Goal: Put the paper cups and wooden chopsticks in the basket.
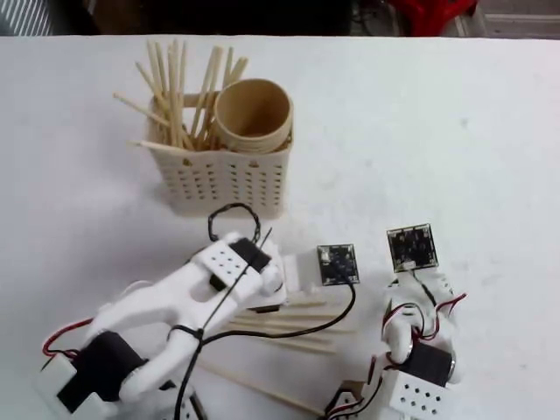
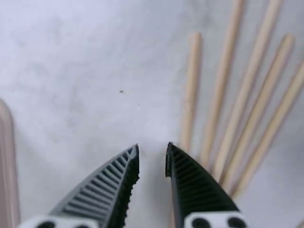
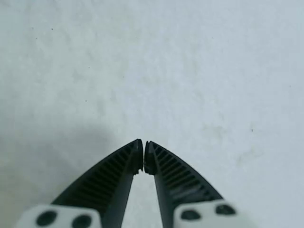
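Loose chopsticks (image 1: 306,343) partly beneath the left arm (image 1: 175,306)

Bench (image 1: 455,131): white, matt, faintly grainy surface. The basket (image 1: 223,184) at 11 o'clock on it is cream plastic, perforated, with a low sheen, and holds paper cups (image 1: 254,114) of tan matt paper and chopsticks (image 1: 175,83) of pale bare wood. Loose chopsticks (image 2: 259,104) at 6 o'clock show the same dry, smooth, matt wood; left gripper (image 2: 152,159) and right gripper (image 3: 143,156) are black matt plastic with ridged inner faces, on smooth white plastic arm shells (image 1: 175,297).
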